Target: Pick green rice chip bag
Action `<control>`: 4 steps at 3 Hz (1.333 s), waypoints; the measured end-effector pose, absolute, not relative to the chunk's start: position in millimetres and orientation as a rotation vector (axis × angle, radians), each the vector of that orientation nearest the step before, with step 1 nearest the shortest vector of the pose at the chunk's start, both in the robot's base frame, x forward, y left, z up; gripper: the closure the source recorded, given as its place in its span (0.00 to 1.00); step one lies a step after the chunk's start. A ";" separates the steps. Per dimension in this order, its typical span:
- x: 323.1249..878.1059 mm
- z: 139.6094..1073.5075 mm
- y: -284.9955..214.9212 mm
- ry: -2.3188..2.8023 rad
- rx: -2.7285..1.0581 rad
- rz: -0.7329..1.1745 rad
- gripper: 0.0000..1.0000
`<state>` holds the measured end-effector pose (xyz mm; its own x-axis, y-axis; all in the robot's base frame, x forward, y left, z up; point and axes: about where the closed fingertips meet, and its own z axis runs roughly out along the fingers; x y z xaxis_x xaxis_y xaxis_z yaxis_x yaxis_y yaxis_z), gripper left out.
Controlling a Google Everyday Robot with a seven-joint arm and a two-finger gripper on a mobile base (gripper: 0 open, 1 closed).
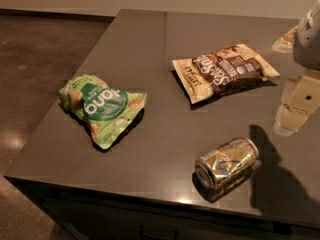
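The green rice chip bag [101, 108] lies flat on the left part of the dark grey table [165, 39], light green with a dark green round logo and white lettering. My gripper [295, 111] hangs above the table's right side, far to the right of the bag and not touching anything. It casts a shadow on the table beside the can.
A brown-and-cream snack bag [225, 71] lies at the centre right. A dented gold drink can [226, 162] lies on its side near the front edge. My pale gripper [285, 40] shows at the far right. The table's left and front edges drop to a dark floor [40, 59].
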<state>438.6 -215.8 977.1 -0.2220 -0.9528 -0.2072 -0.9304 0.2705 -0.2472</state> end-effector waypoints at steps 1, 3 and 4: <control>439.1 977.8 -215.0 2.231 -1.721 -0.101 0.00; 477.5 963.8 -147.9 2.278 -1.713 -0.058 0.00; 495.2 953.5 -111.4 2.341 -1.663 -0.029 0.00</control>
<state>495.2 -111.4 953.5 -0.3051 -0.9298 -0.2058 -0.9245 0.3411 -0.1703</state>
